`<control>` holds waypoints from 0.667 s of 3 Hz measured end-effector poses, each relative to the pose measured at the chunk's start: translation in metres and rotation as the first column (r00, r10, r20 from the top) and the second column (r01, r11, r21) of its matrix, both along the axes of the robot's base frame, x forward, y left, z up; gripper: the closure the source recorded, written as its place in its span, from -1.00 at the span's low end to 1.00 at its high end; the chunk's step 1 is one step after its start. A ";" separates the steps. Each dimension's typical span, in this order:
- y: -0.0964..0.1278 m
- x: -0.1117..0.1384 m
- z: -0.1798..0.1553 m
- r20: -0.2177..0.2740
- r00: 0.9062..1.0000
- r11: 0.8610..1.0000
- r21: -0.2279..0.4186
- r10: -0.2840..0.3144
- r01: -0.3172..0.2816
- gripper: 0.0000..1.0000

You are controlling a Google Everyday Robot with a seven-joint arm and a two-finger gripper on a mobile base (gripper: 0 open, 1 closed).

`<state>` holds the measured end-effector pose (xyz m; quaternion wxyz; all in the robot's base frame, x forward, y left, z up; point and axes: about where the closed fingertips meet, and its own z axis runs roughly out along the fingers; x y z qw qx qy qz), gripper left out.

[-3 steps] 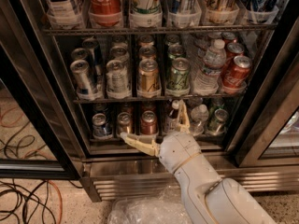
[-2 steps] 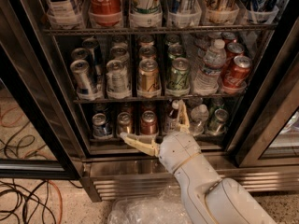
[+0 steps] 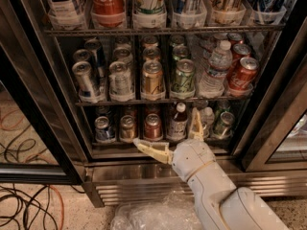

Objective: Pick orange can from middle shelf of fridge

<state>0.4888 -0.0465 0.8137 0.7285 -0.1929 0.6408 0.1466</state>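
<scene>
- Your pale two-finger gripper (image 3: 165, 127) hangs low in front of the tall glass-door fridge (image 3: 144, 174), level with the bottom rack of small bottles and cans, below the target shelf.
- Its claw is spread wide and grasps nothing: one finger points left along the bottom rack, the other points up beside a small dark juice bottle (image 3: 178, 121).
- The orange-gold drink can with the silver lid (image 3: 152, 78) stands upright at the front of its lane on the thin dark wire middle shelf (image 3: 96, 102).
- It has a silver can (image 3: 120, 80) just beside it on one side and a green can (image 3: 183, 75) just beside it on the other.
- I judge you are in the approach step: nothing is gripped and the can is untouched.
- Next, you need to raise the wrist to the middle shelf and centre the spread fingers on the orange can.
- The lanes are tight, so slide the fingers into the narrow gaps on each side without nudging the neighbours, then close and draw straight out.
</scene>
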 end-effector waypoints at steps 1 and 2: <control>-0.001 0.008 0.006 0.010 1.000 1.000 0.012 -0.012 0.012 -1.00; 0.001 0.019 0.013 0.024 1.000 1.000 0.008 -0.016 0.016 -1.00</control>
